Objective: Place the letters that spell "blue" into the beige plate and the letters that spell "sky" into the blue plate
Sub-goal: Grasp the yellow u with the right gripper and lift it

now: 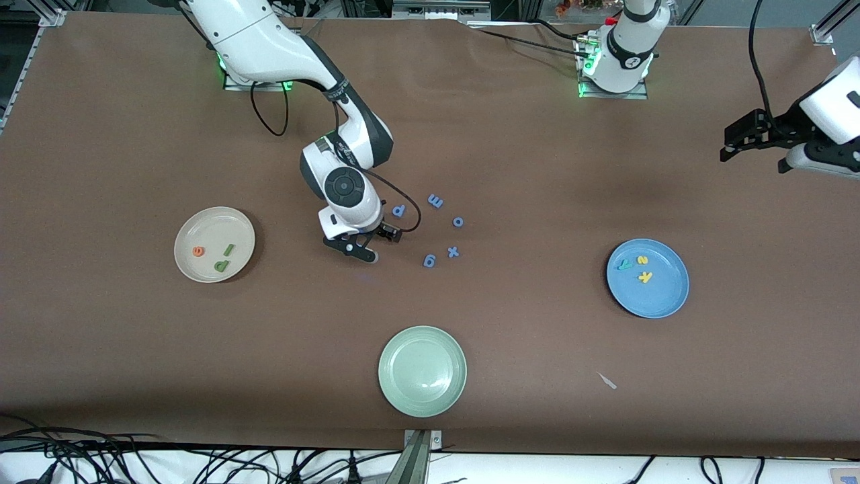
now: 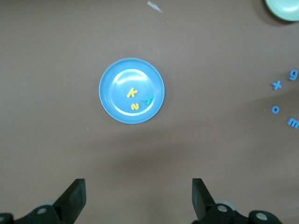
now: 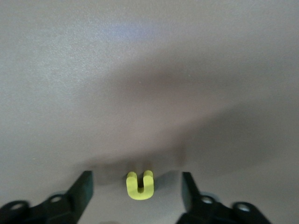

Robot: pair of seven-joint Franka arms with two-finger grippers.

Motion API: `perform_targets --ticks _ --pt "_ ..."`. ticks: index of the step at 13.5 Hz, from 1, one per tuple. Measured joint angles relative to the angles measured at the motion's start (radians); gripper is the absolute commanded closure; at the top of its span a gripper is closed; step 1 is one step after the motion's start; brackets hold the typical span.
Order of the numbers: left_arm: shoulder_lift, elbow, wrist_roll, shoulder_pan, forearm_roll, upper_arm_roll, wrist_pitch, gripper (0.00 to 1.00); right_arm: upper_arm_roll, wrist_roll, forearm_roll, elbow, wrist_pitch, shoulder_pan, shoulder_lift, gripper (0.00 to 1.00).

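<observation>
Meanwhile, the right gripper (image 3: 135,191) sits low on the brown table (image 1: 537,168), its fingers (image 3: 80,191) spread to either side of the yellow u (image 3: 139,185) without touching it, close to the loose blue letters (image 1: 443,228). The beige plate (image 1: 191,265), toward the right arm's end from those letters, holds the orange e (image 1: 198,251), green l (image 1: 228,250) and dark green b (image 1: 221,265). The blue plate (image 1: 662,299), toward the left arm's end, holds the yellow s (image 1: 642,260), yellow k (image 1: 646,276) and teal y (image 1: 625,264). The left gripper (image 2: 138,198) waits, spread wide, above the table.
</observation>
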State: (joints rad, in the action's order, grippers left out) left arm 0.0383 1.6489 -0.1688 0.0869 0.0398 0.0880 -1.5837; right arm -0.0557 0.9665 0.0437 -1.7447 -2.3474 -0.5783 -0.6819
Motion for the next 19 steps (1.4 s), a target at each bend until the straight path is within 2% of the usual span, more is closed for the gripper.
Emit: perform_targets --ticks 4,10,12,15,19 --pt "-0.021 -0.025 0.01 -0.033 0.0 0.003 0.002 0.0 0.0 0.0 0.0 0.0 0.0 0.0 -0.002 0.63" --pt "-0.024 -0.028 0.01 -0.045 0.0 0.002 0.005 0.0 0.0 0.0 0.0 0.003 -0.002 -0.003 -0.003 0.8" --pt "-0.024 -0.029 0.01 -0.045 -0.012 0.001 0.005 0.0 0.0 -0.001 0.0 0.003 -0.001 -0.003 -0.003 0.83" --pt "-0.024 -0.03 0.01 -0.045 -0.036 -0.001 0.005 0.0 0.006 -0.017 0.0 0.008 0.004 -0.001 -0.002 0.83" --pt "-0.024 -0.031 0.011 -0.045 -0.036 -0.004 0.006 0.0 0.021 -0.158 0.0 0.058 0.143 0.042 0.018 0.83"
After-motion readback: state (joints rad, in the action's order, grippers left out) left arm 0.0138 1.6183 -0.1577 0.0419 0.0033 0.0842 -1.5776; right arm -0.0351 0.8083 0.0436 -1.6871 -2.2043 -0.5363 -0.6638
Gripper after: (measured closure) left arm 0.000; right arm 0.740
